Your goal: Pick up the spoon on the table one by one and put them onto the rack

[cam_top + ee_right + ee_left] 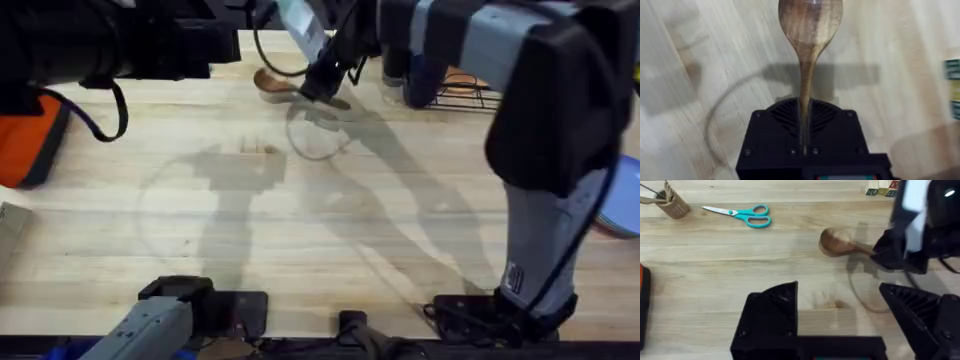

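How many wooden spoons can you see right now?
1. The spoon is clamped by its handle in the right hand, its bowl just above the table near the rack. A second may be hidden behind the arms.

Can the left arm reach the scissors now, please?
Probably yes: the left gripper is open, and bare table lies between it and the scissors. The right gripper, holding the spoon, works off to the side.

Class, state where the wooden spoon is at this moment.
The wooden spoon is near the table's far edge in the overhead view, left of the black rack, its handle clamped in the right pincer.
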Controlling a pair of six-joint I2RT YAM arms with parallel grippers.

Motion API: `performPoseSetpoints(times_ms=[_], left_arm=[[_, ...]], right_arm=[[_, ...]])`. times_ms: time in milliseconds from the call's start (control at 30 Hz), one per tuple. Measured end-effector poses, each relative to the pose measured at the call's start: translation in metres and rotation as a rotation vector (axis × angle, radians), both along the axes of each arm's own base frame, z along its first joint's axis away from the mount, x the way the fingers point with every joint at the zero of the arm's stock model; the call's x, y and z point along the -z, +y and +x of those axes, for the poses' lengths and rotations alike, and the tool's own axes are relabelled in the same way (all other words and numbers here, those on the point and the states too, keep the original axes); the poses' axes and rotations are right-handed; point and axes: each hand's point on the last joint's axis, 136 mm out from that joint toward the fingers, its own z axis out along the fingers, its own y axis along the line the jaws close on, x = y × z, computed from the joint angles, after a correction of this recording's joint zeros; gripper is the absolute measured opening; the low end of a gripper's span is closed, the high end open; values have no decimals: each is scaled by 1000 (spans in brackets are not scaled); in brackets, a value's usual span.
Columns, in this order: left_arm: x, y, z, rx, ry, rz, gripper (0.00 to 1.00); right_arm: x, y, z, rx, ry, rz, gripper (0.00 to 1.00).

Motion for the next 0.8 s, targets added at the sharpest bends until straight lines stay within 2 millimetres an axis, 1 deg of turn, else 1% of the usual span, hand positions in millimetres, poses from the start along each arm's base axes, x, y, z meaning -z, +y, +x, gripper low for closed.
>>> performPoseSetpoints(times_ms=[133,167,333,400,600,633,700,733,800], left_arm=[[0,0,0,0,0,0,993],[0,0,0,0,0,0,993],[0,0,0,0,0,0,993],[0,0,0,1,0,0,993],[0,0,0,0,0,0,993],[0,0,0,0,0,0,993],[0,0,0,0,0,0,993],[0,0,0,0,0,0,993],[0,0,0,0,0,0,993]], right_arm=[[-30,-4,3,9,-49,29,32],[-44,-8,5,16,-71,41,32],[-57,-17,11,36,-93,52,32],[-65,-23,14,48,-107,59,32],[-101,-40,30,88,-194,102,32],[-123,-48,44,116,-265,141,32],[-139,-52,55,146,-315,178,32],[-158,-59,73,198,-378,237,32],[-167,-65,83,232,-408,271,32]])
